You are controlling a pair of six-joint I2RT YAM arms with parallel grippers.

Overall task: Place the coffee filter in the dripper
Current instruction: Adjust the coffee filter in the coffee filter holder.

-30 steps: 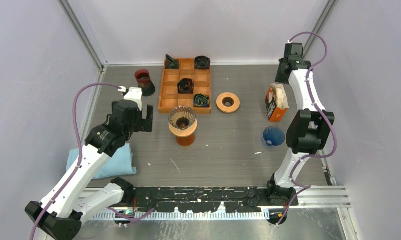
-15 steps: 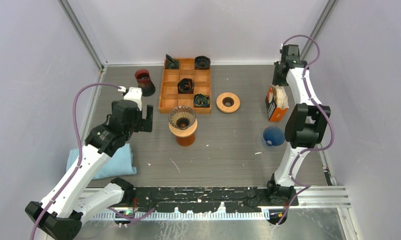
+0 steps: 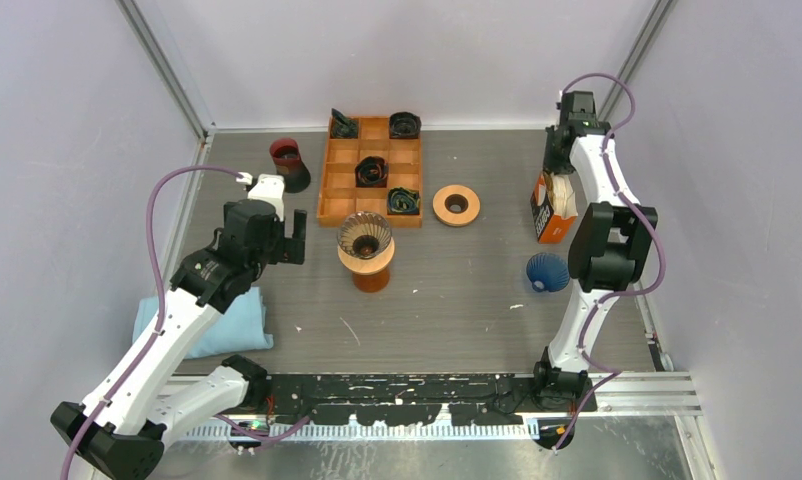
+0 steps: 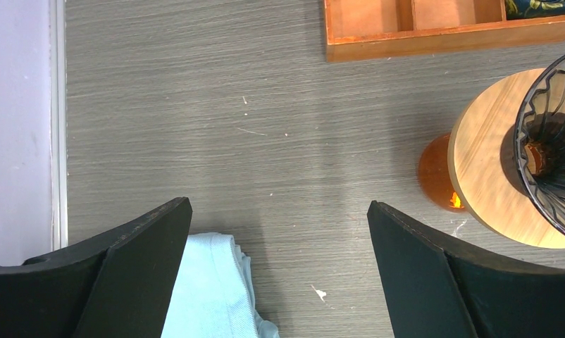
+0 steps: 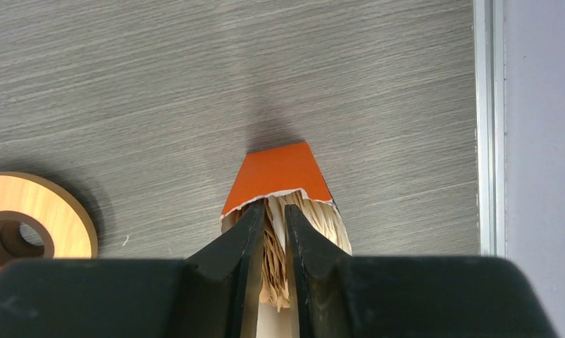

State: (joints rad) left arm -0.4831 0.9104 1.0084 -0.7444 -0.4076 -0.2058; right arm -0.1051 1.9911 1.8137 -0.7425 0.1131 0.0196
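Pinching a coffee filter (image 5: 274,257) inside the orange box (image 5: 278,169), the right fingers (image 5: 227,257) stand nearly closed

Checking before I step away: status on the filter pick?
Left end effector open, beside the dripper. Right end effector in the filter box, pinched on coffee filters. Dripper empty; flat wooden ring lies between box and dripper.

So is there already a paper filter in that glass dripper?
No, empty: the dripper shows bare ribbed glass, no paper inside. The filters sit in the orange box.
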